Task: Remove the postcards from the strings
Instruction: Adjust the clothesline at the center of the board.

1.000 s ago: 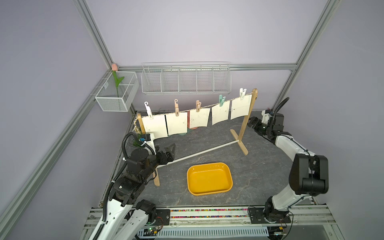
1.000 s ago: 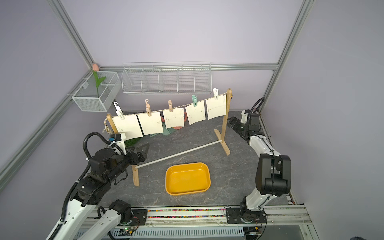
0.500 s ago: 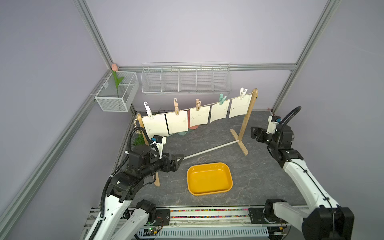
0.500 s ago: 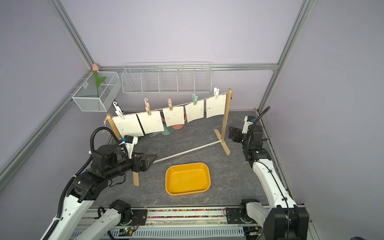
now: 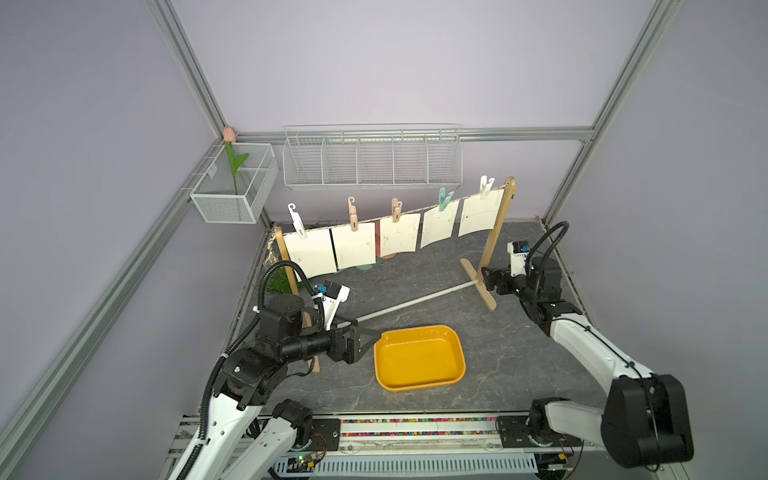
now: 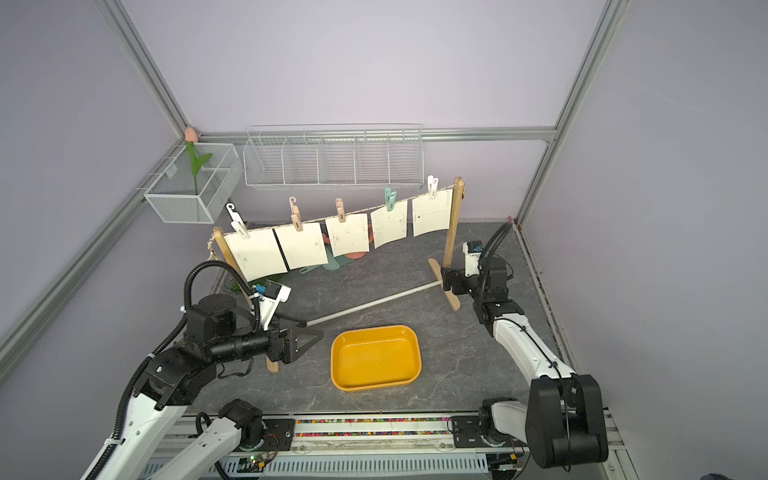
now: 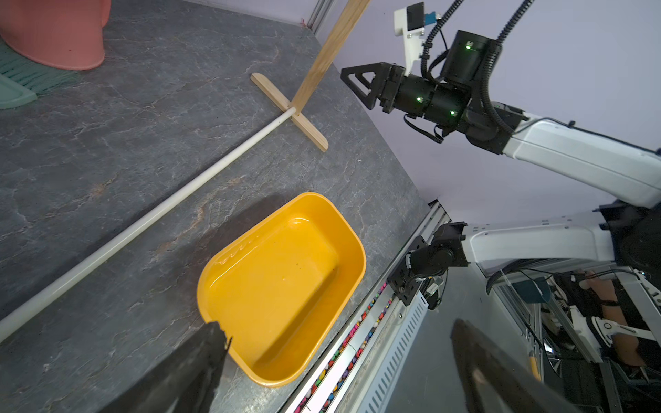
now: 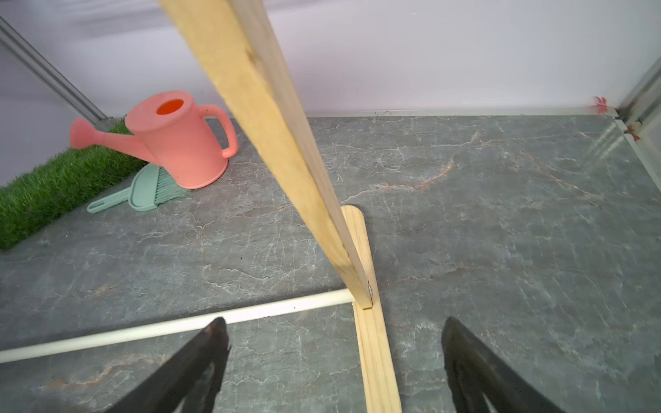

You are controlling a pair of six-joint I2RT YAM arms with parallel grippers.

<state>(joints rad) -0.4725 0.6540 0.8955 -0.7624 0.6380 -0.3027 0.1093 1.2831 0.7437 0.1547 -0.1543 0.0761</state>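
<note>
Five cream postcards [image 5: 397, 235] with faint small marks hang in a row from the string [image 5: 419, 206], one peg [image 5: 352, 214] each. Their faces are turned toward the desk's [image 5: 519, 357] front edge and their lower edges curl slightly. The string's long axis runs from the frame's [image 5: 496, 232] left post, by the left edge, to its right post, nearer the far-right corner. The left end effector [image 5: 368, 330] is released, hovering beside the tray [image 5: 419, 361]. The right end effector [image 5: 486, 279] is also released, fingers in the air near the right post, touching no card
</note>
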